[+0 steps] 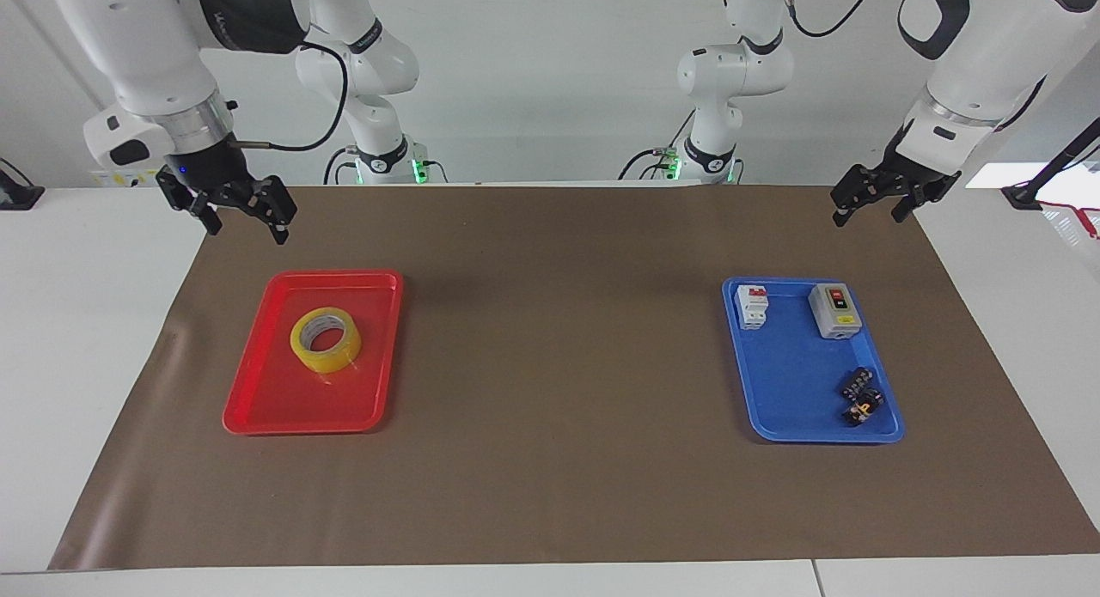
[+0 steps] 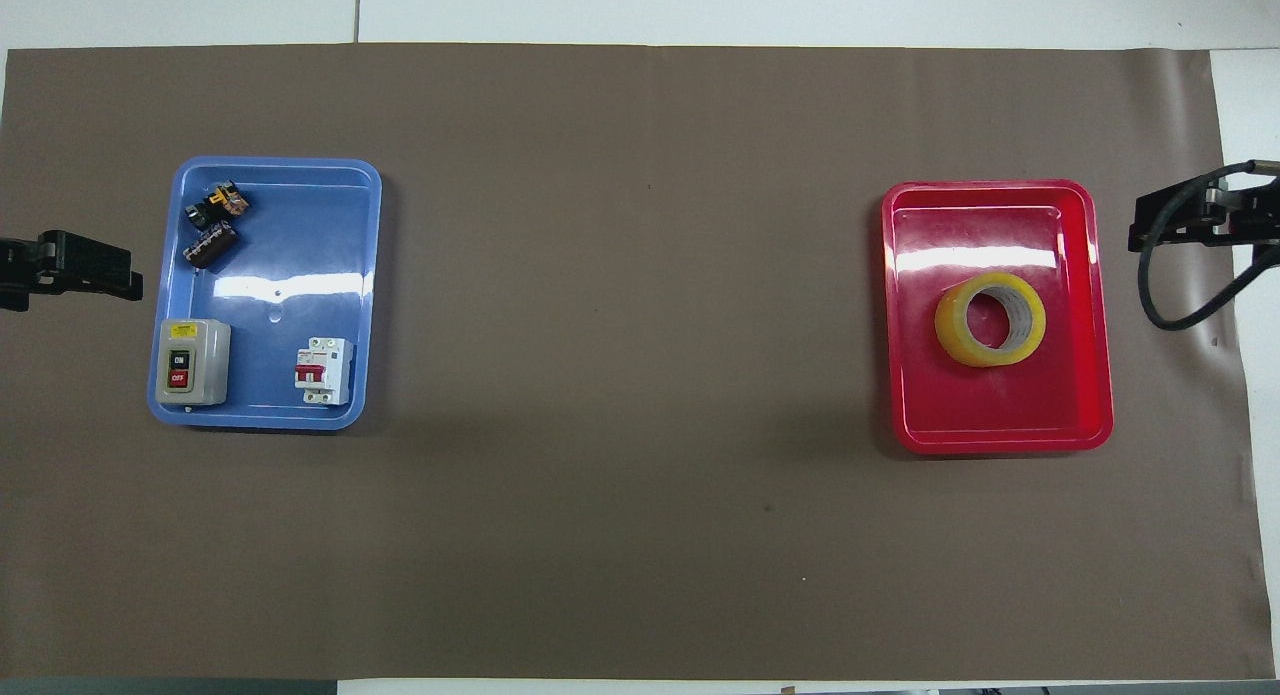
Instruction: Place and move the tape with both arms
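Note:
The yellow tape roll [image 1: 326,339] lies flat in the red tray [image 1: 258,421], toward the right arm's end of the table; it also shows in the overhead view [image 2: 990,320] inside the tray [image 2: 1000,440]. My right gripper [image 1: 247,233] is open and empty, raised over the mat's corner beside the tray, well clear of the tape; its tip shows in the overhead view [image 2: 1145,225]. My left gripper [image 1: 866,219] is open and empty, and waits over the mat's edge at the left arm's end [image 2: 125,280].
A blue tray [image 1: 760,425] [image 2: 260,423] toward the left arm's end holds a grey switch box [image 1: 834,310], a white breaker [image 1: 752,306] and small dark parts [image 1: 861,395]. Two smaller arms with green-lit bases [image 1: 705,163] stand at the robots' edge. A brown mat [image 1: 559,365] covers the table.

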{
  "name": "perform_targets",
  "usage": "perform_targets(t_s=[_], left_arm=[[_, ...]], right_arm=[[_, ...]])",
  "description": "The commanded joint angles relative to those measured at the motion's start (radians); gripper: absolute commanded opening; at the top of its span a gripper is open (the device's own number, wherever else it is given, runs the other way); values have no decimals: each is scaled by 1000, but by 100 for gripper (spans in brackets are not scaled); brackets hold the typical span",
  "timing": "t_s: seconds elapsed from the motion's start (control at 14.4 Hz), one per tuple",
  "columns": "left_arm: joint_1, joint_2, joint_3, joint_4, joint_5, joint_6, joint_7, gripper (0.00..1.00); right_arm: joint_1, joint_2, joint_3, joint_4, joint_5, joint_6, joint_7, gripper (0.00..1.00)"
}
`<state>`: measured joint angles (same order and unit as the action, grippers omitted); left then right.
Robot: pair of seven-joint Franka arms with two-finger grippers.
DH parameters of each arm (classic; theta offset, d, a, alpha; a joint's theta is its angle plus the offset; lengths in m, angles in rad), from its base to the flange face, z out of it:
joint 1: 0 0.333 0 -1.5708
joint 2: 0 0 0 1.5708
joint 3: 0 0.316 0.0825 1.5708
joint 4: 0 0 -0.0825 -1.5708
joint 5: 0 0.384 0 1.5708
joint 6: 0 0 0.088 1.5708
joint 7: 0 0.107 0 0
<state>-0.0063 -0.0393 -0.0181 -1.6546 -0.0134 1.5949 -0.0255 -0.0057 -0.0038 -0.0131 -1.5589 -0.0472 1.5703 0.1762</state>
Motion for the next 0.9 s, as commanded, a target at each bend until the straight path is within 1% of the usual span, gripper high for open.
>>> perform_targets(t_s=[0.0, 0.21, 0.35, 0.62, 0.83], left_arm=[[9, -13, -2, -7, -16, -13, 15, 100], [9, -13, -2, -7, -16, -13, 15, 100], [9, -13, -2, -7, -16, -13, 15, 100], [9, -13, -3, -7, -16, -13, 15, 100], [9, -13, -2, -7, -16, -13, 15, 100]], right_arm=[[-11, -7, -1, -7, 4, -21, 17, 100], [1, -12, 10, -12, 3, -27, 6, 100], [18, -12, 13, -7, 0, -58, 6, 100], [41, -16, 18, -12, -5, -59, 6, 100], [42, -16, 16, -13, -14, -55, -67, 100]])
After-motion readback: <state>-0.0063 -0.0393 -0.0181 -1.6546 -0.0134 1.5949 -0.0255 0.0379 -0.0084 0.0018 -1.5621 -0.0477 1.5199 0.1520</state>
